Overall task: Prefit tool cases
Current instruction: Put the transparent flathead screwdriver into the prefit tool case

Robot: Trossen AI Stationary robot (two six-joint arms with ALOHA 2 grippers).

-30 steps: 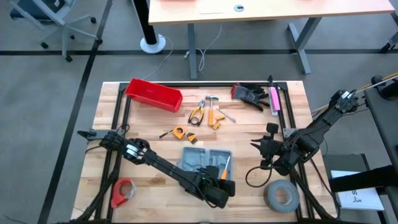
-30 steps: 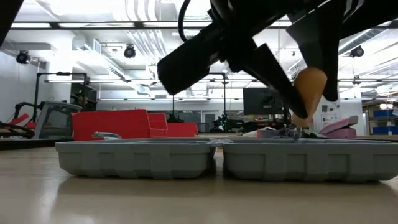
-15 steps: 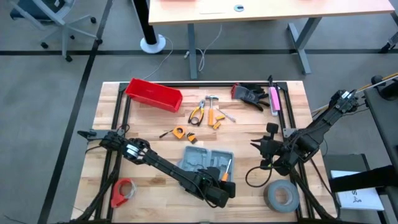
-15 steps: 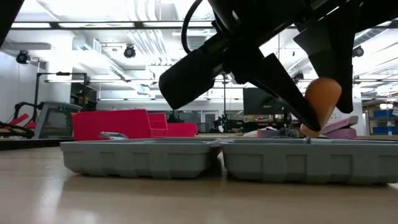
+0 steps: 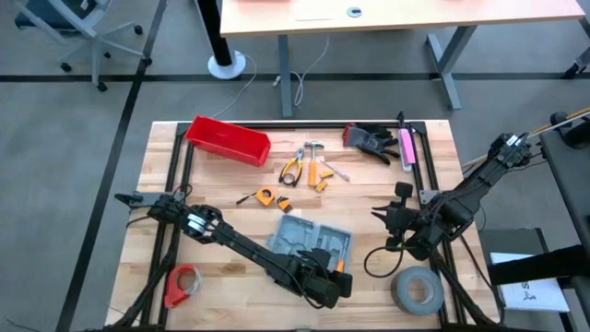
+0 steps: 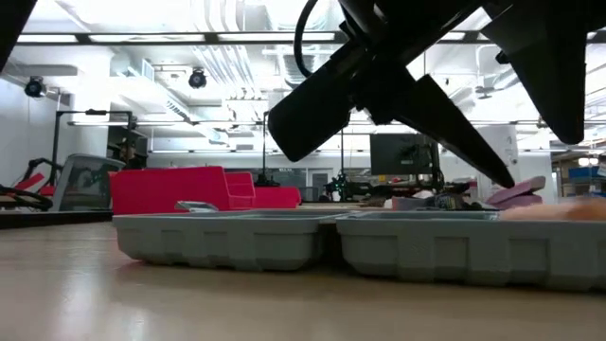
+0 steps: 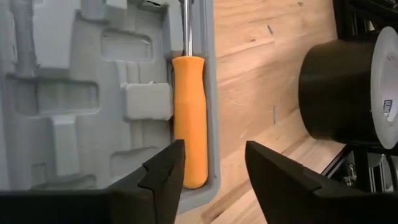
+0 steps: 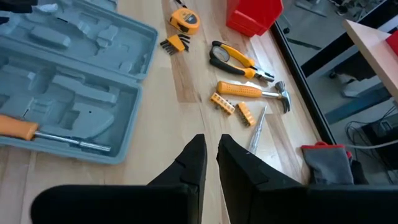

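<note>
Your grey-blue moulded tool case (image 5: 312,242) lies open and flat on the pale wood-grain table (image 5: 230,175), at about 6 o'clock from the table's middle. A smooth orange-handled screwdriver (image 7: 189,118) with a bright steel shaft sits in the long recess along the case's edge. Your left claw (image 7: 211,168) hangs just over the handle's butt end, fingers parted and released, gripping nothing. Your right claw (image 8: 210,163) waits at 3 o'clock, clenched on nothing. A matt black tape roll (image 5: 417,290) stands at 5 o'clock, near the case.
</note>
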